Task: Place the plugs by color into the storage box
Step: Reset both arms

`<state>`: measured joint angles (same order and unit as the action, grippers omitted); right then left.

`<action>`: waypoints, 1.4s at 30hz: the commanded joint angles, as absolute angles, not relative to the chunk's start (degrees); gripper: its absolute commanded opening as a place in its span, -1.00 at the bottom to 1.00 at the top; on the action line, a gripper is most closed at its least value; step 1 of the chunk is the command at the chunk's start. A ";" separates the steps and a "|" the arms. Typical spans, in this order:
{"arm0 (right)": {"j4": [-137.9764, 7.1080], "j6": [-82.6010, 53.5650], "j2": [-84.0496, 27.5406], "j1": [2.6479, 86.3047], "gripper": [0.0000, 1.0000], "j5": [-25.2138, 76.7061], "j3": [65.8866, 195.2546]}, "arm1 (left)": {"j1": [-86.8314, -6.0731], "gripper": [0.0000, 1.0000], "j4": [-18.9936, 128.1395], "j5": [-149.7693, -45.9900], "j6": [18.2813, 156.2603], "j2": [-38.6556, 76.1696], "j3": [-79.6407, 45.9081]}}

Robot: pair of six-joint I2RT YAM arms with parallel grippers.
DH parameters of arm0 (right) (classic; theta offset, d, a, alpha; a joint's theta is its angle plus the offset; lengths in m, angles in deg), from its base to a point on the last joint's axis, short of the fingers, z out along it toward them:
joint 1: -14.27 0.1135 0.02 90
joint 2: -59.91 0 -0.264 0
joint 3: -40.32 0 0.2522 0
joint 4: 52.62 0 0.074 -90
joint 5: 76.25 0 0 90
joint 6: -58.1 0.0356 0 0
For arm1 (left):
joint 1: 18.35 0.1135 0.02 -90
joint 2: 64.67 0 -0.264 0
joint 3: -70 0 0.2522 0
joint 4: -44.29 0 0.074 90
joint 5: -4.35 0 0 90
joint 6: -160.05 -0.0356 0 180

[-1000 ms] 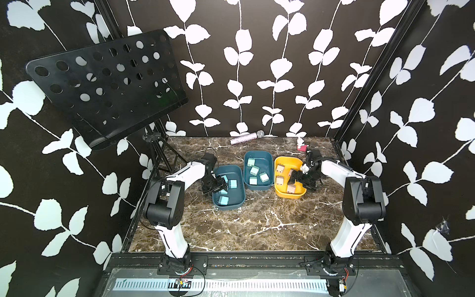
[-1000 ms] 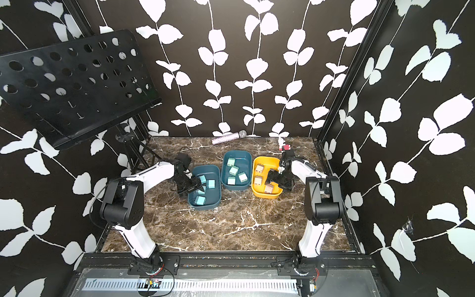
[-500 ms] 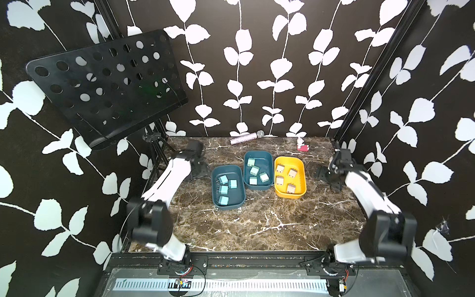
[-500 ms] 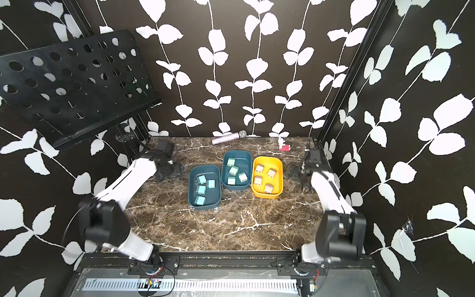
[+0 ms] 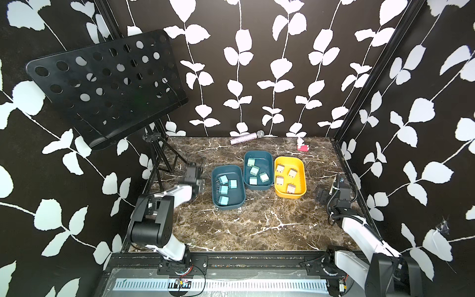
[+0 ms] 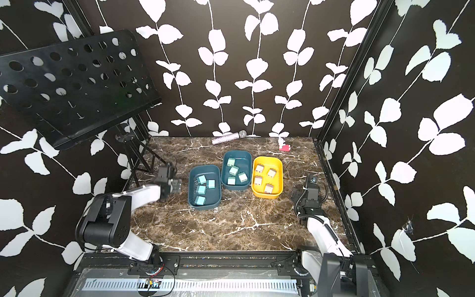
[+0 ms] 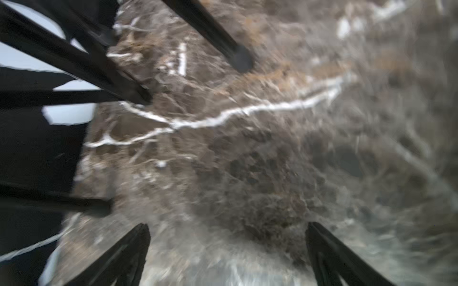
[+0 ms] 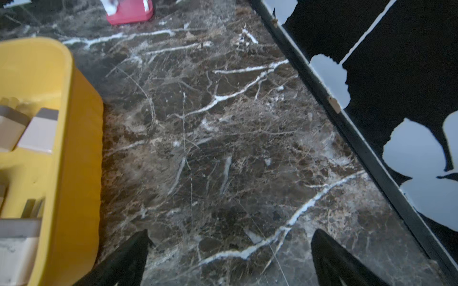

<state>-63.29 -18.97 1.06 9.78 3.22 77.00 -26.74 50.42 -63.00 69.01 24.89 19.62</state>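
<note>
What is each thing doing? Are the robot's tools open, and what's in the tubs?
left tool, open, empty.
right tool, open, empty.
near teal tub, holds four light blue plugs.
far teal tub, holds four mint green plugs.
yellow tub, holds four beige plugs.
microphone, lying flat.

Staged robot-lab booth, black leaf-print wall panels point(image 5: 282, 64) closing in a marble-look tabletop point(image 5: 257, 226), left arm point(image 5: 180, 192) and right arm point(image 5: 359, 231) bolted to a metal front rail point(image 5: 257, 261), music stand point(image 5: 102, 84) and microphone point(image 5: 246, 137) along the edges
</note>
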 commanded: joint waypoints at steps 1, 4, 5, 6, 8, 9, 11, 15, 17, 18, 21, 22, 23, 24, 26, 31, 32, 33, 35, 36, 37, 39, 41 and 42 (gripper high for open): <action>-57.70 -20.34 1.48 9.97 0.99 0.31 76.54 | -25.06 0.98 21.26 -69.44 63.61 22.94 25.58; -53.95 -19.07 2.60 10.03 0.98 -1.39 74.07 | -21.91 0.98 -2.87 -73.42 65.80 25.61 36.82; -51.85 -18.77 2.61 10.03 0.98 -1.65 72.98 | -21.11 0.98 -4.08 -73.76 66.50 25.87 37.48; -49.74 -18.66 2.33 9.97 0.98 -1.72 72.09 | -21.14 0.98 2.88 -73.95 67.01 23.72 36.21; -43.78 -18.72 0.73 9.98 0.98 -1.64 69.88 | -22.06 0.98 3.50 -74.46 64.61 25.31 34.03; -40.82 -18.43 -0.40 10.03 0.98 -1.93 69.24 | -22.55 0.98 3.60 -73.76 64.25 25.30 33.98; -37.48 -17.54 -4.13 9.97 0.98 -3.70 70.16 | -22.52 0.98 7.02 -74.05 64.90 23.95 33.47; -30.51 -17.14 -12.51 10.02 0.98 -5.16 73.15 | -22.53 0.98 7.49 -74.11 65.00 23.73 33.45; -28.60 -18.63 -15.58 9.99 0.98 -5.91 74.82 | -22.57 0.98 4.86 -73.96 64.48 24.75 33.83; -27.24 -18.36 -17.19 10.10 0.98 -7.66 75.10 | -22.55 0.99 5.73 -74.04 64.67 24.48 33.73; -25.07 -18.58 -19.78 10.42 0.98 -8.13 75.87 | -22.56 0.98 6.27 -73.91 64.73 24.30 33.63; -27.53 -18.63 -19.46 10.87 0.98 -8.74 76.68 | -22.52 0.98 6.14 -73.92 64.74 24.36 33.63; -25.44 -19.42 -20.20 11.22 0.98 -8.59 76.25 | -22.57 0.98 6.80 -73.87 64.76 24.07 33.59; -25.21 -20.14 -20.36 11.69 0.98 -8.51 76.40 | -22.57 0.98 7.40 -73.98 64.90 23.84 33.48; -26.17 -22.10 -21.35 13.00 0.98 -8.70 77.69 | -22.57 0.98 6.78 -73.94 64.79 24.10 33.49; -9.26 -31.57 -28.33 19.65 0.98 -8.42 73.58 | -22.53 0.98 7.05 -73.97 64.85 23.99 33.48; -13.81 -30.28 -26.82 19.20 0.98 -8.01 74.45 | -22.57 0.98 6.97 -73.97 64.78 24.01 33.53; -13.57 -30.83 -27.67 19.10 0.98 -8.28 75.12 | -22.57 0.98 7.00 -73.97 64.85 23.97 33.47; -13.45 -30.90 -28.25 19.11 0.98 -8.34 75.65 | -22.53 0.98 7.08 -74.02 64.84 24.01 33.47; -15.45 -30.51 -27.44 19.09 0.98 -8.00 75.80 | -22.56 0.98 7.07 -73.98 64.78 24.01 33.47; -14.95 -30.66 -27.62 19.03 0.98 -8.01 75.71 | -22.57 0.98 7.00 -74.04 64.79 24.01 33.52; -14.33 -30.77 -27.77 19.11 0.98 -8.18 75.62 | -22.51 0.98 6.99 -73.99 64.78 24.01 33.47; -14.60 -30.72 -27.69 19.10 0.98 -8.12 75.63 | -22.57 0.98 7.16 -74.01 64.79 24.01 33.47; -14.42 -30.75 -27.76 19.11 0.98 -8.16 75.65 | -22.57 0.98 6.99 -74.02 64.80 24.01 33.45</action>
